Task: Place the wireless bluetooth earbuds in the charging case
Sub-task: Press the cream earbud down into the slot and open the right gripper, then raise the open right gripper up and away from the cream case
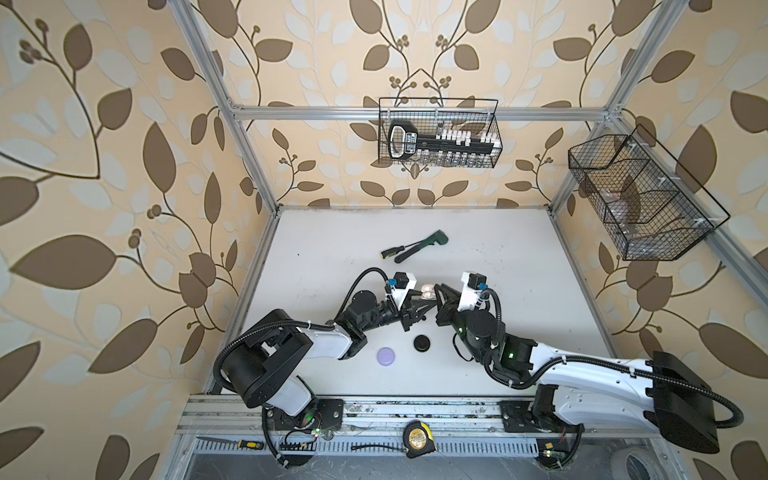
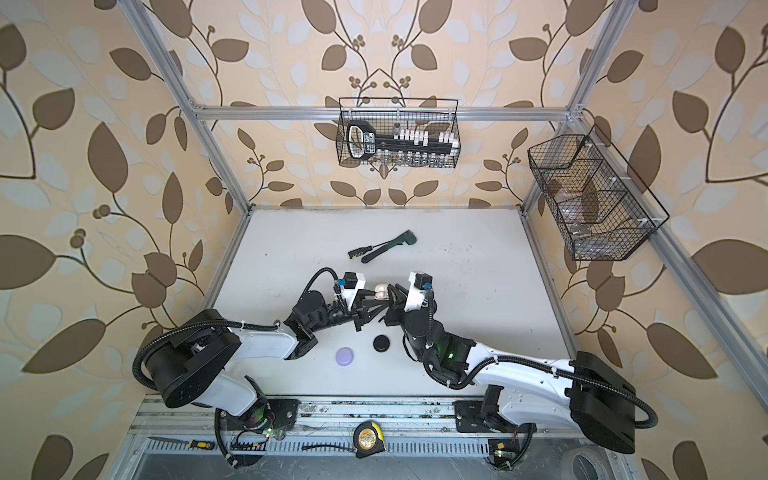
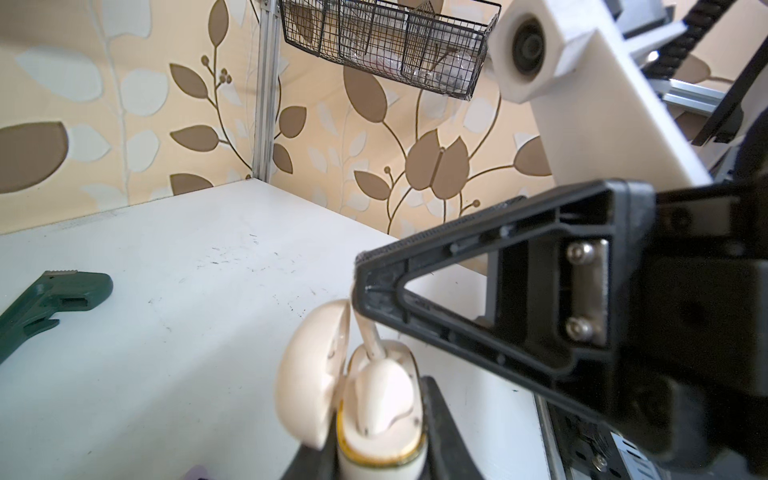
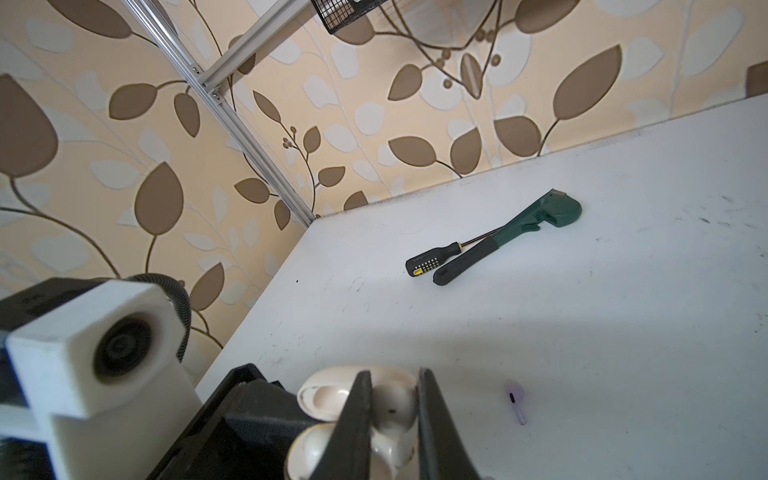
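Observation:
My left gripper (image 3: pixel 380 457) is shut on the cream charging case (image 3: pixel 380 453), holding it upright with its lid (image 3: pixel 309 374) swung open. My right gripper (image 4: pixel 392 411) is shut on the head of a white-cream earbud (image 4: pixel 392 405), directly above the case. The earbud's stem (image 3: pixel 368 332) points down into the case's opening. What looks like a second cream earbud (image 3: pixel 384 395) sits inside the case. In both top views the two grippers meet at the case (image 1: pixel 428 291) (image 2: pixel 380 291) mid-table. A lilac earbud (image 4: pixel 516 401) lies loose on the table beside the right gripper.
A shut black case (image 1: pixel 422 343) and a shut lilac case (image 1: pixel 386 356) lie on the table just in front of the grippers. A green wrench (image 1: pixel 424 245) and a screwdriver (image 1: pixel 392 251) lie behind them. Wire baskets (image 1: pixel 438 133) (image 1: pixel 640 199) hang on the back and right walls.

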Tool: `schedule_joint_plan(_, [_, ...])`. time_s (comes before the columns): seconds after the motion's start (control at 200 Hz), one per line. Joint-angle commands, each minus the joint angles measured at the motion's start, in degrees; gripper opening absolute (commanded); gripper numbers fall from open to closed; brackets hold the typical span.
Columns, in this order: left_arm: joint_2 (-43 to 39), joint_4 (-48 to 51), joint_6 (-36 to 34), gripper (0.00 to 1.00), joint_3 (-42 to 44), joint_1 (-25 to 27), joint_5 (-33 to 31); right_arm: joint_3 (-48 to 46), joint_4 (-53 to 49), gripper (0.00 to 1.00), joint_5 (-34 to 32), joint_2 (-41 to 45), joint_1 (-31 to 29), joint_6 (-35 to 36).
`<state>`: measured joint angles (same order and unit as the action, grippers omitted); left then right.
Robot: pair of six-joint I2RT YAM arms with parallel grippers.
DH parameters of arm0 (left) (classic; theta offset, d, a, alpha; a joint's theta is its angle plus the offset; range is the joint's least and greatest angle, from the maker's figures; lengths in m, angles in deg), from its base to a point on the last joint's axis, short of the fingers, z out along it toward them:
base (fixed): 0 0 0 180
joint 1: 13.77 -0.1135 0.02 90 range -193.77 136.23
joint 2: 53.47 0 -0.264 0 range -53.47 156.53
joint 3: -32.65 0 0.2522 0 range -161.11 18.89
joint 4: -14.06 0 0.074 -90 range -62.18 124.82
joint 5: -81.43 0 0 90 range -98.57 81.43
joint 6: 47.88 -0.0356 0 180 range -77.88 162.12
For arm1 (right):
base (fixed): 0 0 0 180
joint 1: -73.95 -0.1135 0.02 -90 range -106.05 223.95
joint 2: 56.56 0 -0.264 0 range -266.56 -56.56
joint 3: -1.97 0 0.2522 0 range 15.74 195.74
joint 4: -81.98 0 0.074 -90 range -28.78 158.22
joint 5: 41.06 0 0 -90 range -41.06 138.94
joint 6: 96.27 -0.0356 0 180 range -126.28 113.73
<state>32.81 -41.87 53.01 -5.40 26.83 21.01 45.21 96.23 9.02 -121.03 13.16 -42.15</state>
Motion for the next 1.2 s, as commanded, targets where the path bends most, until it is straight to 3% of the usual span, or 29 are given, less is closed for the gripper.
schedule_joint_plan(0.0, [-2.47, -6.22, 0.18, 0.00, 0.12, 0.27, -0.84, -1.57, -0.86, 0.17, -0.44, -0.16, -1.33, -0.40])
schedule_joint_plan(0.275, [-3.29, -5.81, 0.46, 0.00, 0.46, 0.27, -1.28, -2.07, 0.35, 0.17, -0.86, -0.81, -2.36, 0.27])
schedule_joint_plan(1.195, [-3.45, -9.43, -0.60, 0.00, 2.29, 0.27, 1.35, -2.48, 1.97, 0.34, -0.23, 0.28, -4.55, 0.55])
